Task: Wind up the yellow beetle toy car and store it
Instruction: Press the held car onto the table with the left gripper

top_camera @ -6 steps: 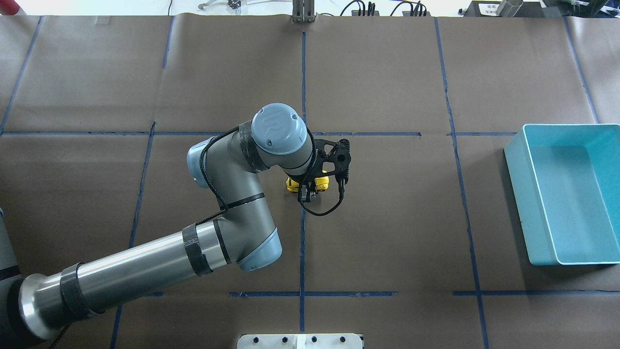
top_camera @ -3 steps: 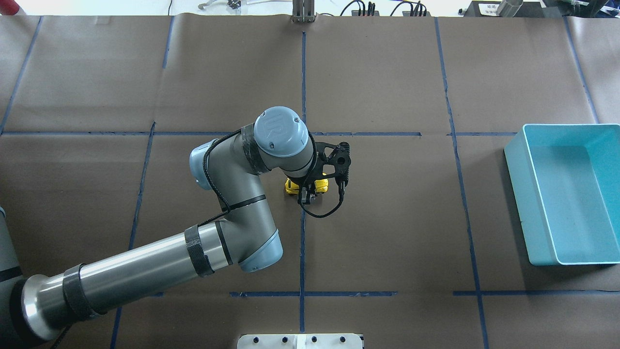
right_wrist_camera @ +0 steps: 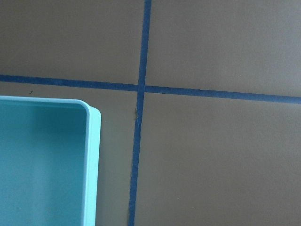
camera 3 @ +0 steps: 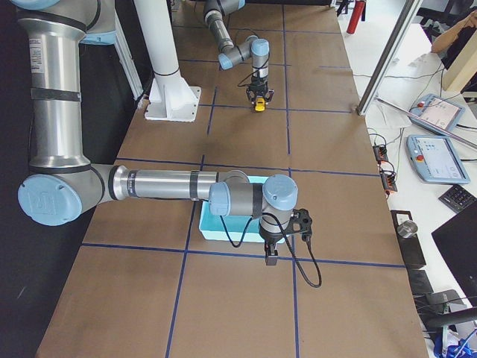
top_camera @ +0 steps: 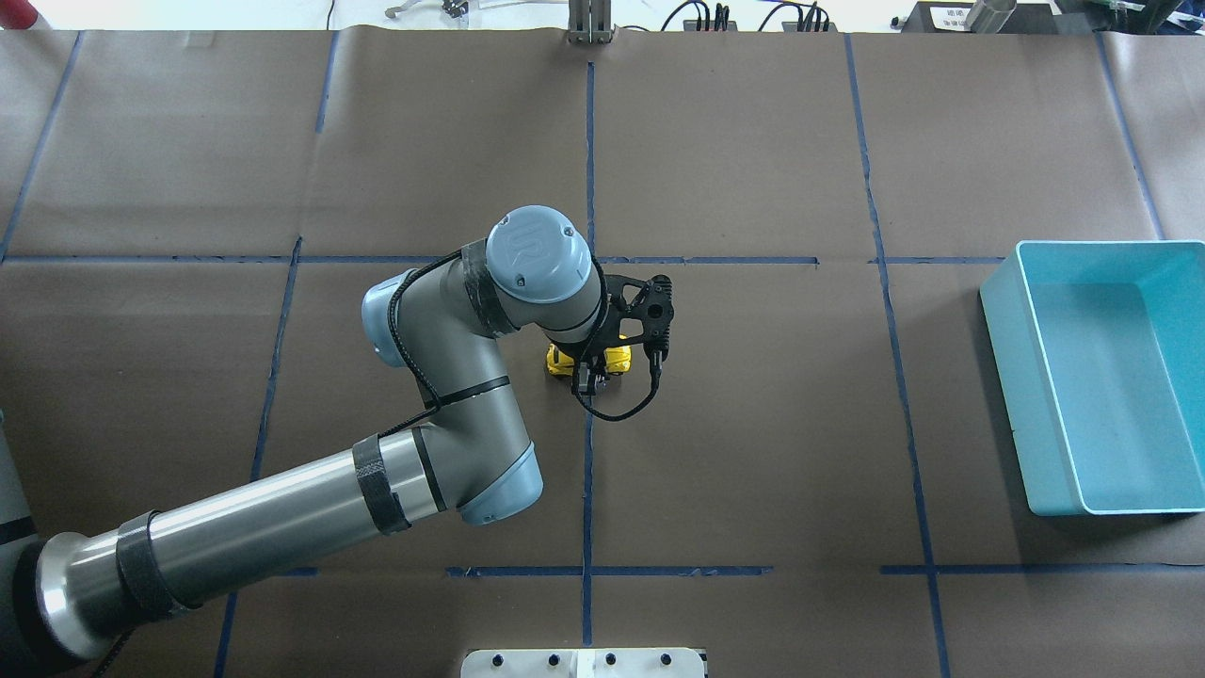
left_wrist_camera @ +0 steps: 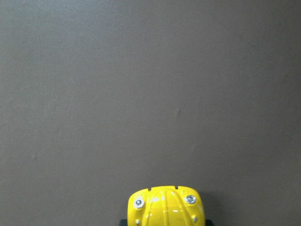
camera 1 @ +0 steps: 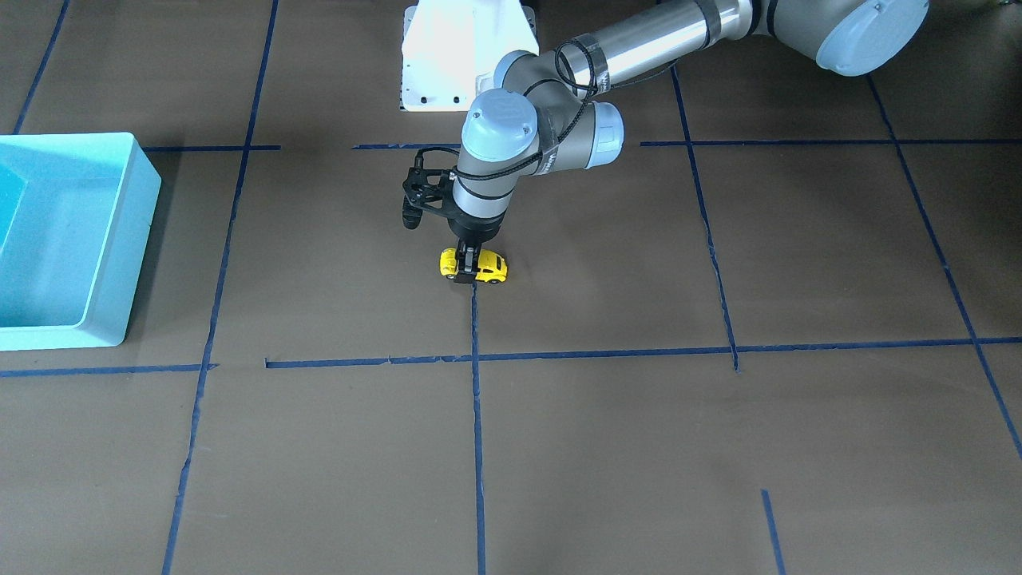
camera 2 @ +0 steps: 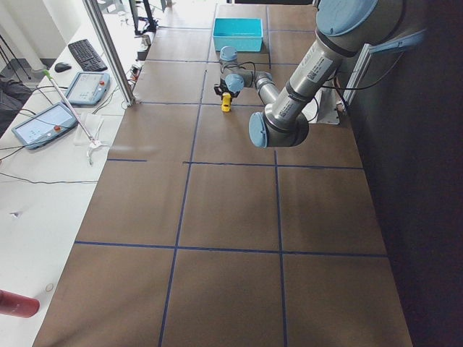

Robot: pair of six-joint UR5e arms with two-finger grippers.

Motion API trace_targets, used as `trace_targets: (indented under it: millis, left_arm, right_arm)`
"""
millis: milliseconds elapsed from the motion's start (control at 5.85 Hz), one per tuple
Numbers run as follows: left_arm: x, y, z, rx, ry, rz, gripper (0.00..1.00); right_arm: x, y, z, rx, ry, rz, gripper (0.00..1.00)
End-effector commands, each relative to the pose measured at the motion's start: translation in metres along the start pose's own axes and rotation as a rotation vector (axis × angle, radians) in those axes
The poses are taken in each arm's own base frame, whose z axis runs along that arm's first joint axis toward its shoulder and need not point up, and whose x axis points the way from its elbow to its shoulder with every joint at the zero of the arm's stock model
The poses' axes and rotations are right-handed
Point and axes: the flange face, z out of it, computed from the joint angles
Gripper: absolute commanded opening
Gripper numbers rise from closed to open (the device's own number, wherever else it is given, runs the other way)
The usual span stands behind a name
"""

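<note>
Shift since earlier: left gripper (camera 1: 469,270) and the car it pinches have slid a touch toward the overhead view's left, off the bin side.
Left fingers: dark pads (camera 1: 463,271) pressed on the two flanks of the yellow beetle toy car (camera 1: 491,267), straddling its middle.
Car's place: between the fingers, wheels down on the brown paper (camera 1: 607,263), one yellow end sticking out on either side of them.
Car's look: bright yellow, rounded; the front-facing view shows a dark side window and small dark wheels.
Left wrist view only: the domed nose (left_wrist_camera: 164,207) with two silver headlights, at the bottom edge; the fingertips just show on either side of it.
Overhead view: the wrist hides most of the car (top_camera: 617,358); only yellow patches show.
Blue tape line (camera 1: 474,319): passes under the fingers and runs both toward and away from the robot.
Light blue bin (top_camera: 1009,386): well apart from the fingers, on the robot's right.
Right gripper (camera 3: 270,261): seen only in the right side view, above the paper just beside the bin (camera 3: 223,233); cannot tell how its fingers stand.
Right wrist view: a bin corner (right_wrist_camera: 91,165) beside a tape crossing (right_wrist_camera: 141,88).
</note>
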Motion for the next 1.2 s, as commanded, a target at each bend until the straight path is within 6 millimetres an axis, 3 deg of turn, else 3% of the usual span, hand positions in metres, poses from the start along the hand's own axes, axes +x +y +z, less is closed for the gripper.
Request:
trace_targets:
  millis: [0,513,1026]
  left_arm:
    - [-0.003,0.005,-0.002,0.01,0.03,-0.007,0.0]
    - [-0.003,0.011,0.0,0.007,0.038,-0.01,0.0]
    - [-0.006,0.031,0.002,-0.001,0.053,-0.023,0.0]
  right_arm:
    - [0.0,0.0,0.0,0.0,0.0,0.0,1.0]
    - [0.0,0.0,0.0,0.0,0.0,-0.002,1.0]
    - [0.0,0.0,0.0,0.0,0.0,-0.002,1.0]
